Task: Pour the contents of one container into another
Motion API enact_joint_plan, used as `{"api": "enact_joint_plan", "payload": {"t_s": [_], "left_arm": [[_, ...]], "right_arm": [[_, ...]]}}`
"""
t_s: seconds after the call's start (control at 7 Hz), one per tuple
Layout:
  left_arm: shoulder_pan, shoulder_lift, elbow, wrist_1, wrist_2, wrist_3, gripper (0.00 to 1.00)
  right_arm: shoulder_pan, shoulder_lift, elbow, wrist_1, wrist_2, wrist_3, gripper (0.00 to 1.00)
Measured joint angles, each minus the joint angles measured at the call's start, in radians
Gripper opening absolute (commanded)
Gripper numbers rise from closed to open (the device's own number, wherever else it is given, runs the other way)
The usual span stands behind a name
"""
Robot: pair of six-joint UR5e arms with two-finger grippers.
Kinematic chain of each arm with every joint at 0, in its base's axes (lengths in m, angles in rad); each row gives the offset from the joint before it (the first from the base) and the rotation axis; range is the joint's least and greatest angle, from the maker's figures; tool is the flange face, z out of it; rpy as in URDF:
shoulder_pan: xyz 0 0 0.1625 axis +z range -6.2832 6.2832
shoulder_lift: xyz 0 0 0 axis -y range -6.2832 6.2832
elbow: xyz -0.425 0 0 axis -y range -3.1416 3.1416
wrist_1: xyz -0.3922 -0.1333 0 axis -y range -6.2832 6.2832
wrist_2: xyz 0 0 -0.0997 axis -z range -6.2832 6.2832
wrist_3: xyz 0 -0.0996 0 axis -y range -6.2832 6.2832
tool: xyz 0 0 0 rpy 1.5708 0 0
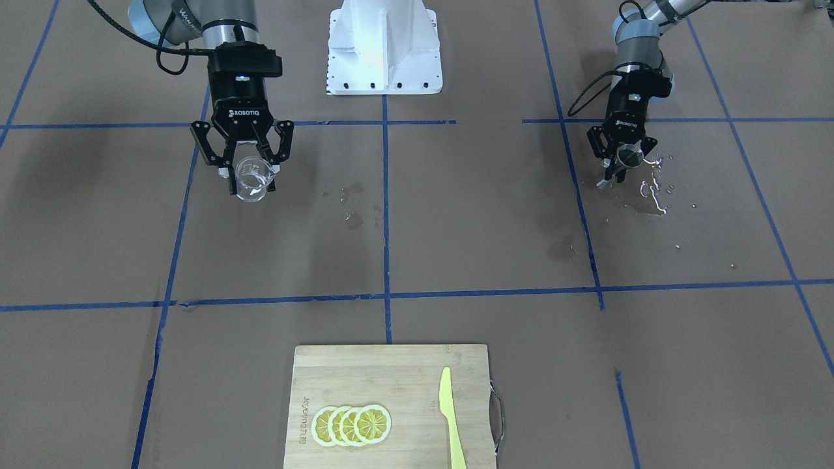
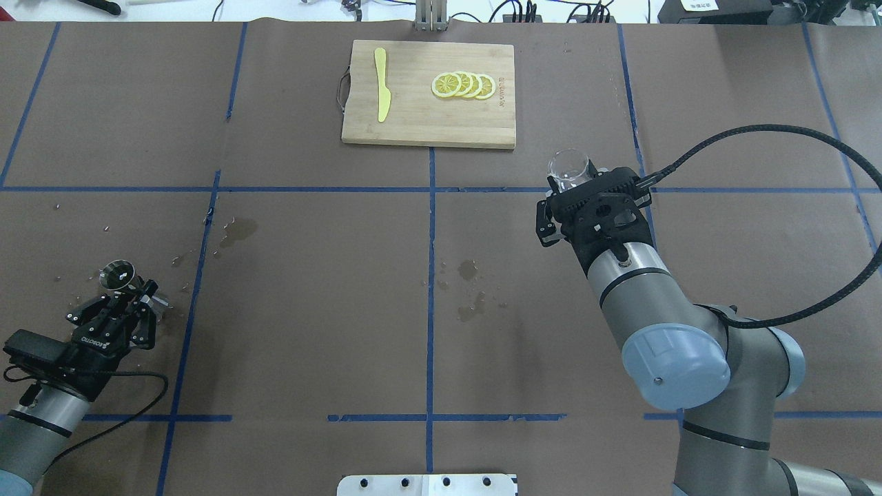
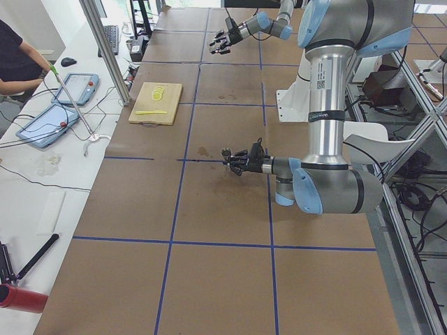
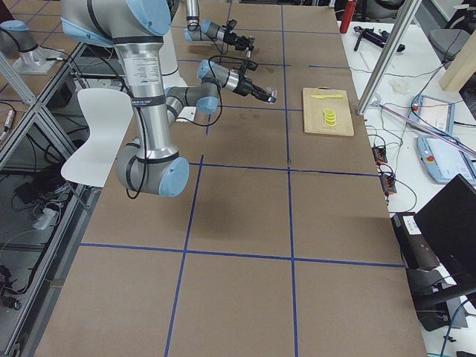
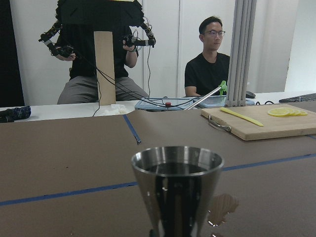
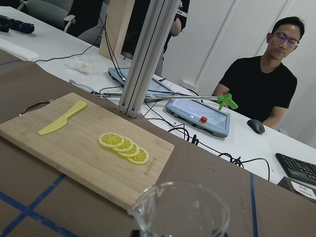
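Jigger (image 2: 117, 273) is upright at the far left, pinched by the left gripper (image 2: 138, 291), with spilled water (image 1: 655, 192) just beside it. Further right and well apart from it, the cup (image 2: 568, 169) is clamped in the right gripper (image 1: 251, 179), above the table (image 2: 331, 331). Its target mouth is small, so I think a fast or badly aimed tilt would spill more.

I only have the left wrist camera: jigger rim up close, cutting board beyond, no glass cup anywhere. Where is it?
Observer: The glass cup sits upright in the right gripper, far across the table from your jigger.
Operator: Anything on the table between them?
Observer: Damp stains on the paper near the centre tape line.
Operator: How is my jigger held?
Observer: The left gripper is shut on it below the top cup.
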Motion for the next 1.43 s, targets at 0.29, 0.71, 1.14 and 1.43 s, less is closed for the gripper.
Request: {"api": "enact_joint_plan", "payload": {"t_s": [0.29,0.71,1.14,1.43], "left_arm": [[0.007,-0.022,0.003,0.026,0.005,0.018,0.0],[0.015,-0.034,0.004,0.031,0.005,0.025,0.0],[0.022,-0.047,0.006,0.031,0.003,0.024,0.0],[0.023,-0.048,0.008,0.031,0.003,0.023,0.07]], "right_arm": [[-0.001,0.0,0.001,0.0,0.0,0.0,0.0],[-0.001,0.001,0.004,0.001,0.0,0.0,0.0],[-0.001,0.002,0.004,0.0,0.0,0.0,0.0],[-0.002,0.003,0.004,0.001,0.0,0.0,0.0]]}}
